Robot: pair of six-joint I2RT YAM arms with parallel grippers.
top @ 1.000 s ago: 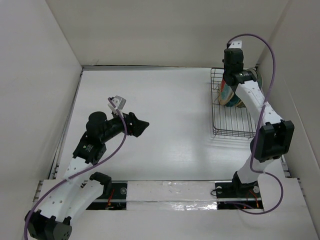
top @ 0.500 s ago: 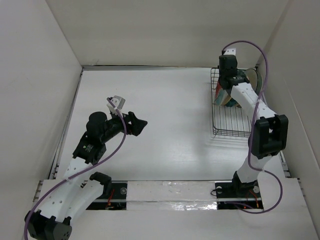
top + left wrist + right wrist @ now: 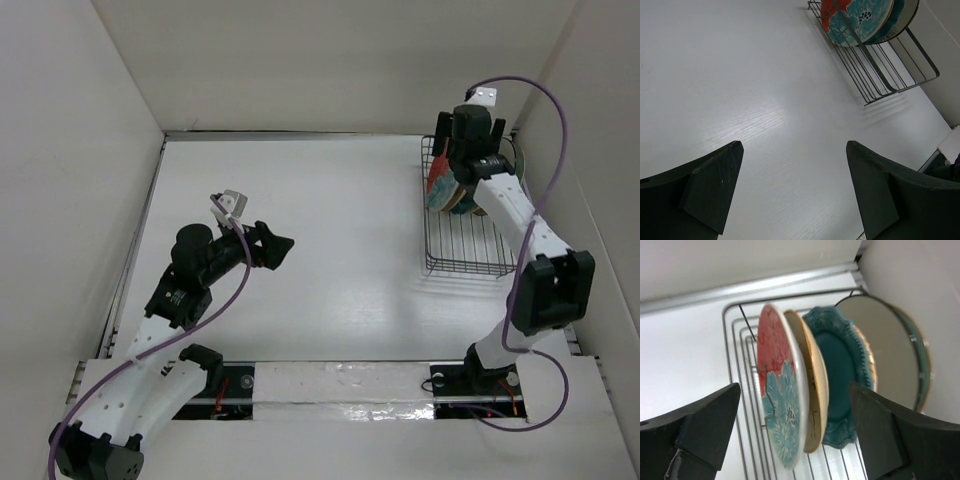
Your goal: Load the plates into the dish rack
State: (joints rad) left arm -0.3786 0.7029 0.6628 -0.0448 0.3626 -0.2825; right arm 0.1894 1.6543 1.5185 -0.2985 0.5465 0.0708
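White desk (image 3: 330, 220) all round. One dish rack (image 3: 462, 245) sits upper right in the top view, plates standing on edge in a row: red-and-teal plate (image 3: 777, 390), cream plate (image 3: 815, 385), scalloped dark teal plate (image 3: 840, 370), then two or three more I can't separate. Right hand (image 3: 468, 140) hovers right over them, wide open, empty. Left hand (image 3: 276, 245), also spread and empty, is well apart at centre-left.

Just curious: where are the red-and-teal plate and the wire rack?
red-and-teal plate (image 3: 781, 400): right wrist view, its patterned face.
wire rack (image 3: 465, 245): top view, its bare floor bars.
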